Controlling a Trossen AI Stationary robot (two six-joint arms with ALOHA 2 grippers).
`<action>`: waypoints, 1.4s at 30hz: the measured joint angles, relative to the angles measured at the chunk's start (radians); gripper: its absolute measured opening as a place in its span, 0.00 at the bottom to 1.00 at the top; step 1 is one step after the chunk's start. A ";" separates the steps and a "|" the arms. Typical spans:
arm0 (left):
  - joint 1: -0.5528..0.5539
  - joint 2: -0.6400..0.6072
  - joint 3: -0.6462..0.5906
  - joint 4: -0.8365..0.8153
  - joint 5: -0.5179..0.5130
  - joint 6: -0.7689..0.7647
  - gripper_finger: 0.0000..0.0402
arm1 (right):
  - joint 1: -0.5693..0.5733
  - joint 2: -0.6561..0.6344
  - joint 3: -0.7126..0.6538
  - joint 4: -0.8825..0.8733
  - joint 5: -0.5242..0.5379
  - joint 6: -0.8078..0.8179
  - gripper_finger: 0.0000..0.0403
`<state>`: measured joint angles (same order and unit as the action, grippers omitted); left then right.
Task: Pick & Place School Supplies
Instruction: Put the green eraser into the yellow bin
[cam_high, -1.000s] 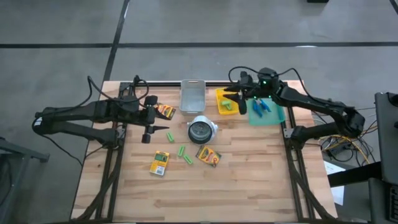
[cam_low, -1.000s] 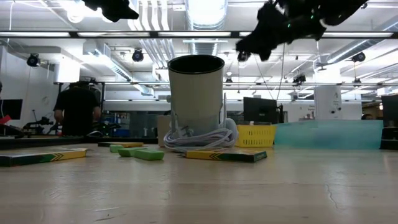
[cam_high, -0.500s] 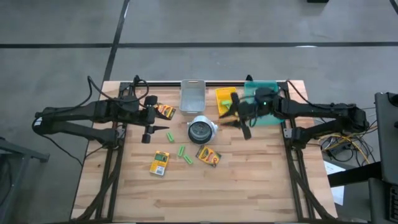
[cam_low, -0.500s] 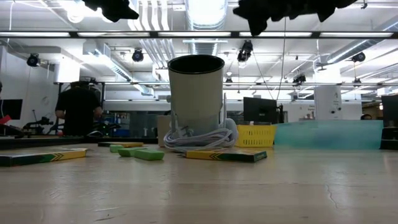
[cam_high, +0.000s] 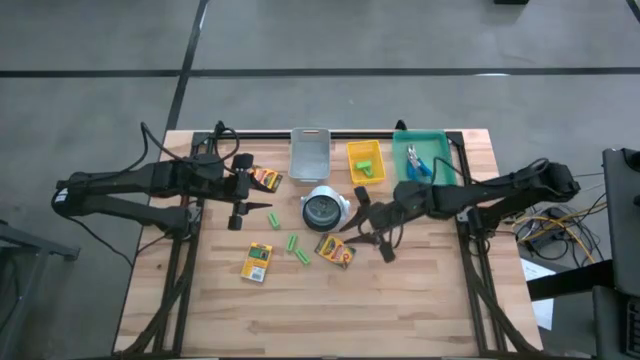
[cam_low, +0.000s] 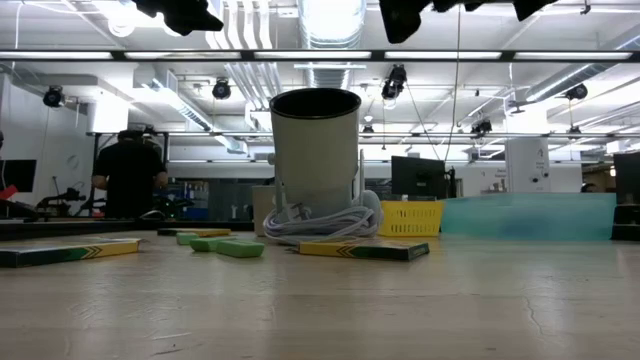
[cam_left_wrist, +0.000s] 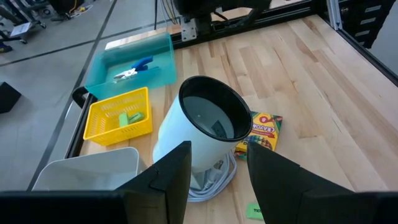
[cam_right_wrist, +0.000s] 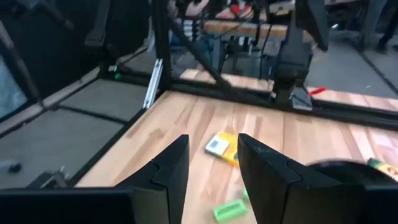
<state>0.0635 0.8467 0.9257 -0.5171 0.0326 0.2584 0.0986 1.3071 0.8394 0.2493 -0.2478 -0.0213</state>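
We are seeing the right gripper (cam_high: 362, 222) hanging above the table mid-area, just beside the white cup-like container (cam_high: 325, 209) and near 1 crayon box (cam_high: 335, 250); its fingers (cam_right_wrist: 171, 169) are standing narrowly parted with nothing between them. The left gripper (cam_high: 240, 195) is waiting over the left part of the table, fingers (cam_left_wrist: 166, 177) partly open and gripping nothing, looking toward the white container. We are counting 3 crayon boxes: the 1 below the container, 1 (cam_high: 257, 262) lying lower left on the wood, and 1 (cam_high: 266, 179) lying near the left gripper's far side. 3 light-green sticks are lying loose on the table: 1 (cam_high: 272, 218) beside the left gripper and 2 (cam_high: 296, 249) between the 2 lower boxes. More green pieces are sitting in the yellow basket (cam_high: 363, 151). The blue-handled tools (cam_high: 416, 164) are lying in the teal tray (cam_high: 440, 140) at the back right. A grey bin (cam_high: 309, 136) is standing left of the yellow basket. In the low view a person (cam_low: 127, 172) is standing in the room behind.
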 joint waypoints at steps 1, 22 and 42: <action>0.000 0.000 0.000 0.000 0.000 0.000 0.40 | 0.013 0.014 0.000 0.024 0.022 0.010 0.33; -0.001 0.000 -0.089 -0.001 0.000 0.000 0.40 | 0.168 0.468 0.044 0.405 0.451 0.332 0.33; -0.001 0.000 -0.336 0.007 0.000 0.000 0.40 | 0.200 0.531 0.198 0.392 0.563 0.162 0.28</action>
<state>0.0628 0.8467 0.5899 -0.5104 0.0326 0.2584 0.2989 1.8385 1.0379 0.6416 0.3150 0.1411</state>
